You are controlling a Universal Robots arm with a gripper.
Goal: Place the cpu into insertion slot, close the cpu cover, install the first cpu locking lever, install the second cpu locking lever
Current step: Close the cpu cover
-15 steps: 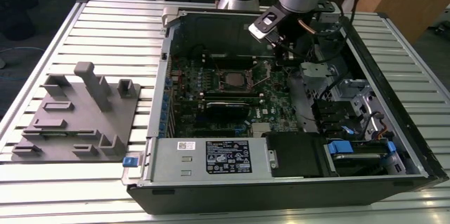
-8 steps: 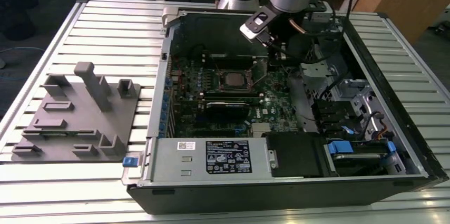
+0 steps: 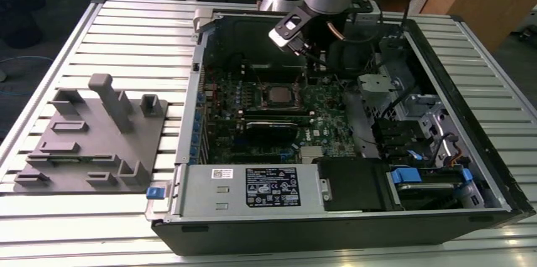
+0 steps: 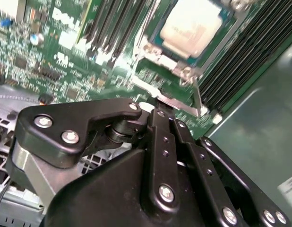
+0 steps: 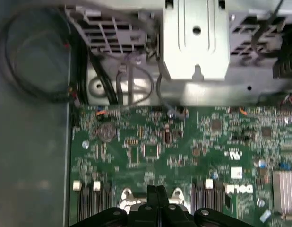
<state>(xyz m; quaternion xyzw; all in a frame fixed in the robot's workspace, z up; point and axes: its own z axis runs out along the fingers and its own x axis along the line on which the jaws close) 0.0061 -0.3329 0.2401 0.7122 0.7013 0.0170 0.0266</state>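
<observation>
gripper [image 5: 156, 190]: we see its fingertips [image 5: 151, 195] pressed together, hovering over the green board [image 5: 150, 142].
cpu [image 4: 191, 26]: we spot it seated in the insertion slot [image 4: 155, 40], just beyond those fingertips.

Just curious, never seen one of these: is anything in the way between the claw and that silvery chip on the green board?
Not much is. The cpu already sits in the insertion slot, and the gripper hangs beside it above the green board; only a thin metal lever lies between.
</observation>
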